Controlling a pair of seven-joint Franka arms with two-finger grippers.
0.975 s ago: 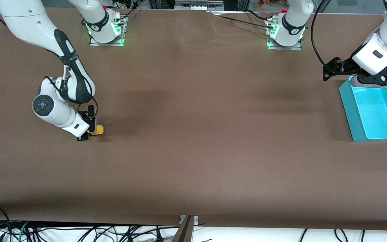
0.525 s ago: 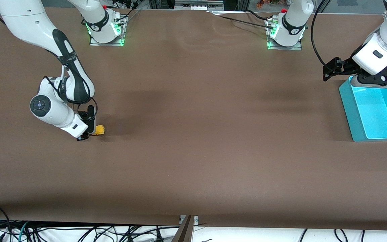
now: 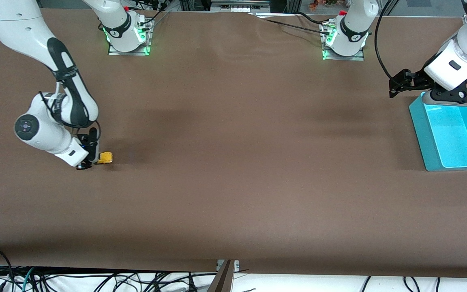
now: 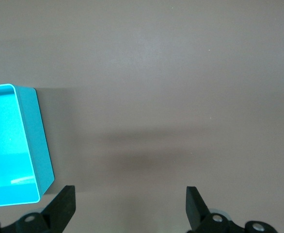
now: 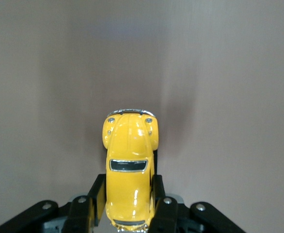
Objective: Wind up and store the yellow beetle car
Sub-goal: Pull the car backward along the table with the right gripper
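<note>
The yellow beetle car (image 3: 105, 157) sits low on the brown table near the right arm's end. My right gripper (image 3: 92, 156) is shut on its rear half. In the right wrist view the car (image 5: 130, 170) points away from the wrist, with a black finger (image 5: 97, 194) pressed on each side and its bonnet sticking out past them. My left gripper (image 3: 395, 86) is open and empty. It hangs beside the far corner of the teal bin (image 3: 452, 136), toward the right arm's end from it. In the left wrist view its fingertips (image 4: 64, 206) stand wide apart over bare table.
The teal bin stands at the left arm's end of the table; its rim (image 4: 44, 145) shows in the left wrist view. Both arm bases (image 3: 128, 38) are at the far edge. Cables hang below the table's near edge.
My right gripper has dragged the car along the table toward the right arm's end. The left arm has not moved.
</note>
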